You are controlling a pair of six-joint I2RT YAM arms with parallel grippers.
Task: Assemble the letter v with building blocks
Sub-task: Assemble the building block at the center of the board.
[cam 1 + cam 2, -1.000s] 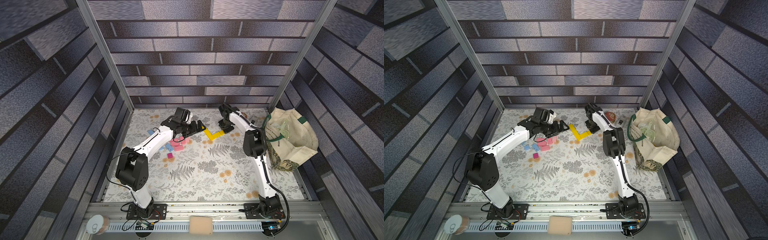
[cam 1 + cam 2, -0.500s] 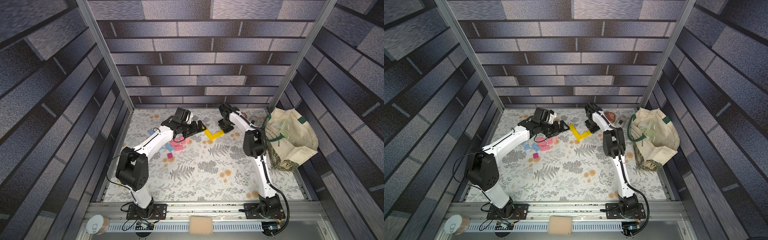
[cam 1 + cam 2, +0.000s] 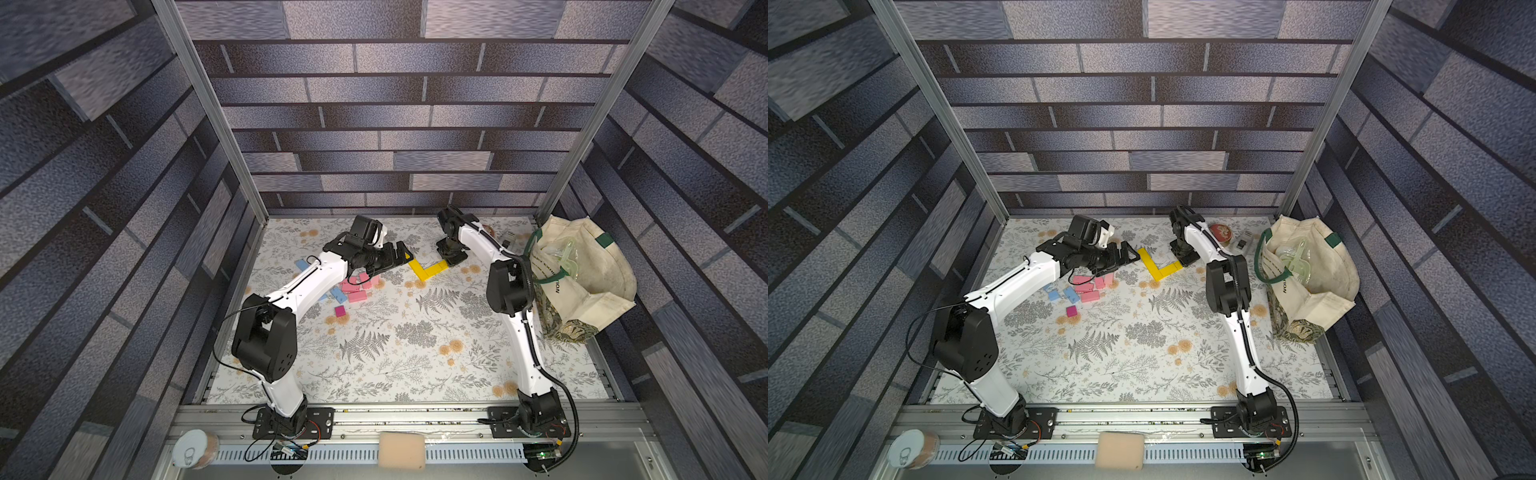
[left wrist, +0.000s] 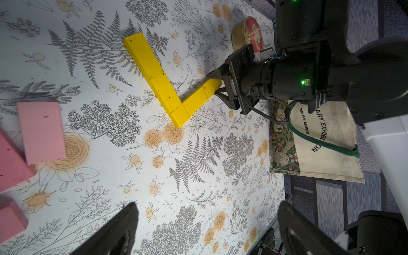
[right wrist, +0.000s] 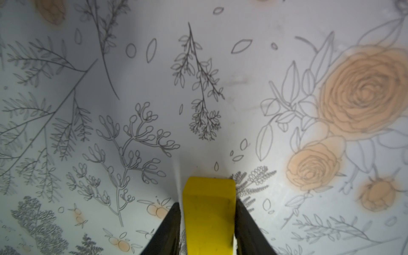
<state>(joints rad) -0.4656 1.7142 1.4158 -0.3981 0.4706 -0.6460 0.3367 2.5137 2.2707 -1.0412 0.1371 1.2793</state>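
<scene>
- At the left, matte light blue rectangular bricks (image 3: 302, 264), light pink rectangular bricks (image 3: 356, 286) and a small magenta cube (image 3: 340, 311) lie bunched on the floral-print tabletop (image 3: 415, 353).
- My left gripper (image 4: 208, 206) hangs empty, jaws spread wide, near the far tip of the longer stroke. I would keep it clear of that stroke.
- The yellow matte bricks (image 4: 163, 88) lie flat at back centre as two strokes meeting at a corner, nearer a right angle than a tight V.
- My right gripper (image 5: 207, 207) brackets the yellow end brick (image 4: 212, 87) of the shorter stroke. A hairline gap shows on one side, so I cannot tell whether it pinches.
- To finish well, I judge: part the jaws evenly and lift straight up, leaving the brick butted to its neighbour.
- Against the picture a second ago, I see nothing shifted.
</scene>
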